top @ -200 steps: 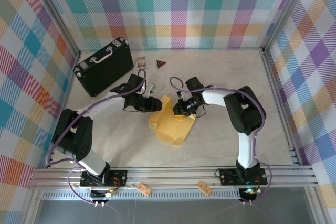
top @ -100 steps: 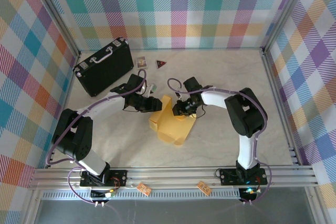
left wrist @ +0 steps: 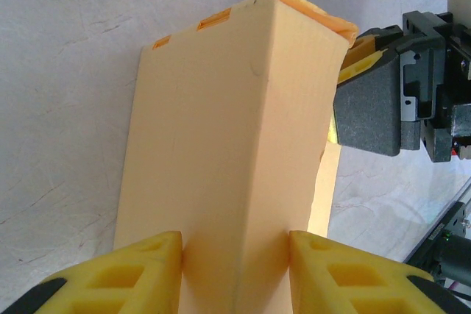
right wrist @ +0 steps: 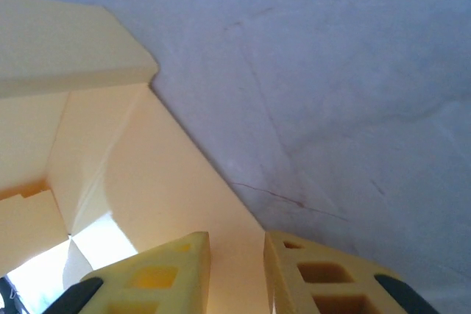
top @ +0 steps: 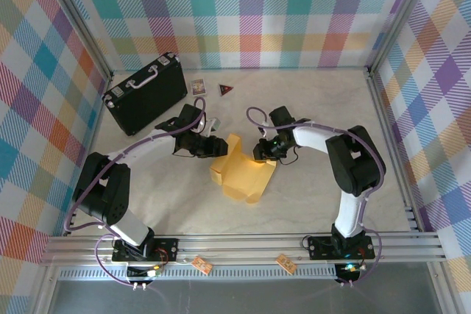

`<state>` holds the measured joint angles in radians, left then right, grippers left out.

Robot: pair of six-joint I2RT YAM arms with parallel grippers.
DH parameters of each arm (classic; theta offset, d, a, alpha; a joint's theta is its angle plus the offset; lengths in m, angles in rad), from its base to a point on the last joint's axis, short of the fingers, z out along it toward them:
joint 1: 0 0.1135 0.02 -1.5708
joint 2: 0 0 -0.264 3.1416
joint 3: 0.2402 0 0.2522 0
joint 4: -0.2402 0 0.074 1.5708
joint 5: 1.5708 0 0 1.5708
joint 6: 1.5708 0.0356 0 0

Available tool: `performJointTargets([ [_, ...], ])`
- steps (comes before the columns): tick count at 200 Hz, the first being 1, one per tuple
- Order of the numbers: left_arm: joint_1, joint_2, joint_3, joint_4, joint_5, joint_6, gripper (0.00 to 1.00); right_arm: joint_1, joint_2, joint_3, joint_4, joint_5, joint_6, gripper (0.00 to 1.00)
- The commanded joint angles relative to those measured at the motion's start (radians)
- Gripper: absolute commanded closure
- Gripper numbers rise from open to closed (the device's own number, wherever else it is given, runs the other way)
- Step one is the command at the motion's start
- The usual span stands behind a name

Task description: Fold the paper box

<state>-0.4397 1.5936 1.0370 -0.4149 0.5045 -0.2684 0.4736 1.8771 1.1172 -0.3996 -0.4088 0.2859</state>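
1. Presently, left gripper [left wrist: 235, 255]: jaws closed on the box [left wrist: 221, 130], one pad each side of its raised double wall, which runs ahead of the fingers. Likely bracing it while the far side is worked.
2. Left arm [top: 140, 148]: stretched forward, forearm bent inward, wrist low.
3. Right gripper [right wrist: 237, 255]: jaws narrowly apart, flap [right wrist: 169, 174] edge in the gap. Pinched or not, cannot tell. Probably set to crease it.
4. Right arm [top: 324, 137]: elbow out, wrist turned in toward the box.
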Motion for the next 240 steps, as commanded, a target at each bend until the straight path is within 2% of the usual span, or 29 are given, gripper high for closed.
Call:
performJointTargets([
  [1,0.005,0.022,-0.027,-0.102,-0.05,0.008,0.61,-0.014,-0.032,0.024,-0.07,0.017,-0.03,0.73],
  [59,0.004,0.025,-0.023,-0.103,-0.05,0.009,0.6,-0.058,-0.115,0.053,-0.095,0.016,-0.065,0.69],
  [108,0.004,0.025,-0.024,-0.101,-0.05,0.009,0.6,-0.023,-0.372,-0.166,0.07,-0.058,-0.004,0.67],
  [133,0.005,0.029,-0.02,-0.096,-0.048,0.005,0.61,0.118,-0.494,-0.323,0.196,-0.027,0.06,0.69],
  [170,0.004,0.024,-0.02,-0.111,-0.052,0.011,0.6,0.389,-0.609,-0.52,0.381,0.194,0.078,0.7],
  [195,0.004,0.023,-0.015,-0.114,-0.053,0.011,0.6,0.509,-0.581,-0.562,0.452,0.266,0.081,0.71],
  [222,0.004,0.026,-0.019,-0.11,-0.055,0.011,0.6,0.629,-0.493,-0.51,0.432,0.366,0.065,0.7],
  [240,0.004,0.029,-0.02,-0.106,-0.055,0.01,0.61,0.684,-0.433,-0.481,0.441,0.389,0.03,0.7],
])
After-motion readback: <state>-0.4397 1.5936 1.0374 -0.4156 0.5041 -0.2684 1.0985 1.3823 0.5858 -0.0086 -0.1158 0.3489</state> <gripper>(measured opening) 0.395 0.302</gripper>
